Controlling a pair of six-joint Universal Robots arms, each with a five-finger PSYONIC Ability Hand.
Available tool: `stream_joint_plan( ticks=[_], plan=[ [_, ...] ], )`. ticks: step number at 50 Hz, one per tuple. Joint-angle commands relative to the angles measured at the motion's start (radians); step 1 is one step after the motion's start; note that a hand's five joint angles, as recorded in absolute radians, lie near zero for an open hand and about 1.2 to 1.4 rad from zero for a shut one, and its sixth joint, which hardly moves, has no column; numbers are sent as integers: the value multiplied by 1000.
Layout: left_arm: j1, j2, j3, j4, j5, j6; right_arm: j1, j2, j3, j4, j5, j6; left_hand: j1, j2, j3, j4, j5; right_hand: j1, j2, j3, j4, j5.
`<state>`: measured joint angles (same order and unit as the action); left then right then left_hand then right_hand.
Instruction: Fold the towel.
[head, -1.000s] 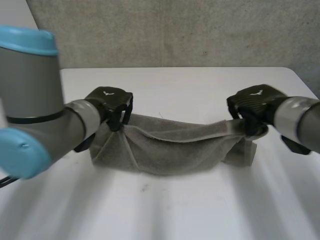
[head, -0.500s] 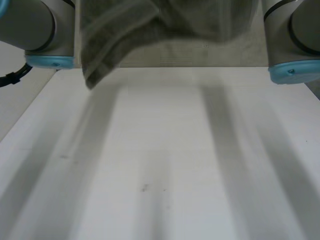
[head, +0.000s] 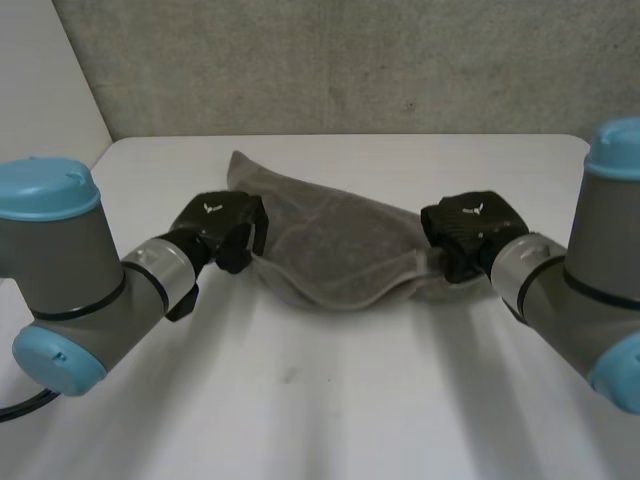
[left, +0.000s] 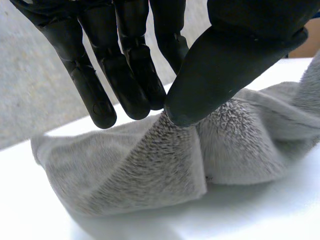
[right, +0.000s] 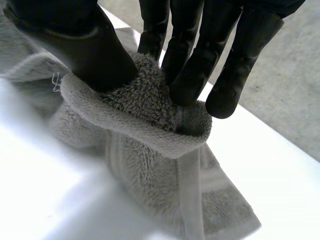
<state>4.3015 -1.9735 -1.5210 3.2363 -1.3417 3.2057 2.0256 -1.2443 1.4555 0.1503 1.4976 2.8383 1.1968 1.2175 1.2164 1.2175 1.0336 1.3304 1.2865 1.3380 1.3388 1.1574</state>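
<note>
Left hand (head: 222, 225) pinches one end of the grey towel (head: 330, 240), right hand (head: 465, 230) the other. It lies slack between them on the white table (head: 330, 400), and you have open tabletop behind both hands, toward the arms. Wrist views show you each thumb pressing bunched cloth against fingers.

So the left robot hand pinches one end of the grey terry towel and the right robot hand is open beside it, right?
No. The right robot hand is pinching the other end of the grey terry towel, as the right wrist view shows. The left robot hand does pinch its end.
</note>
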Motion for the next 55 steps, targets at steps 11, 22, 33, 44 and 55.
stream_joint_plan(
  ticks=[11,22,33,44,55],
  plan=[
    [-55,-21,12,33,-8,-17,2,-73,31,-52,-10,68,185,165,166,165,174,66,110,58,57,64],
    [-147,-25,-28,34,-31,-30,10,-171,-47,-58,-16,213,-401,-422,-421,-422,-413,66,110,58,57,64],
    [-203,-36,-68,124,-166,-49,16,-178,-130,-54,7,217,-613,-634,-633,-634,-625,66,110,58,57,64],
    [-209,-44,-93,272,-345,-87,16,-198,-129,-51,26,280,-854,-875,-874,-875,-865,66,110,58,57,64],
    [-269,-128,-85,307,-355,-121,19,-260,-132,-54,27,337,-851,-872,-871,-872,-862,66,110,58,57,64]
  ],
)
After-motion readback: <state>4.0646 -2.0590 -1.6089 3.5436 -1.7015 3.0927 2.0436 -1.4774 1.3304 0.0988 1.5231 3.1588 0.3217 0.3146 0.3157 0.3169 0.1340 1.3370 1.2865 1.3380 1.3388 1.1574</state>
